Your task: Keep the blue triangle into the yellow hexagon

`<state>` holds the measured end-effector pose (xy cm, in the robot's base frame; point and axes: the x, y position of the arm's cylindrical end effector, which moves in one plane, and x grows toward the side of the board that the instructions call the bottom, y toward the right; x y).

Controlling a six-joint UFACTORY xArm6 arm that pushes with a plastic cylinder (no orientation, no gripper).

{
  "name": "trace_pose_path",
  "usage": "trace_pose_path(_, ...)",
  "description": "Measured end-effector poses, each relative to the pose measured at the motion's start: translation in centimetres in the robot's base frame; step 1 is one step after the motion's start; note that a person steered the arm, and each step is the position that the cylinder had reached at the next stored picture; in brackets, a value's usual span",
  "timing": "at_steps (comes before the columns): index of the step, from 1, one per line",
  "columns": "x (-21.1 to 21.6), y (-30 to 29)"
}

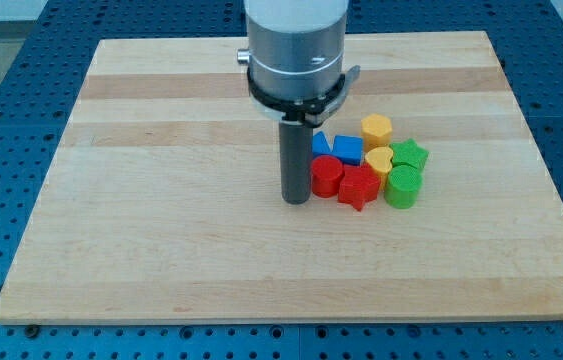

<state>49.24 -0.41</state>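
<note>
The blocks sit bunched right of the board's centre. The yellow hexagon (377, 129) is at the top of the bunch. A blue block (347, 149) lies just below and left of it. The blue triangle (319, 144) is further left, partly hidden behind my rod. My tip (296, 199) rests on the board at the bunch's left side, right next to the red round block (326, 176). The red star (358, 187) sits right of that.
A yellow heart (378, 159), a green star (410, 153) and a green round block (402, 186) make up the bunch's right side. The wooden board (161, 200) lies on a blue perforated table (1, 110).
</note>
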Motion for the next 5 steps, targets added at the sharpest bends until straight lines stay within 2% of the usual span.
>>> trace_pose_path(1,3.2,-0.4)
trace_pose_path(3,0.7,-1.1)
trace_pose_path(4,-0.6,-3.3)
trace_pose_path(5,-3.7,-3.3)
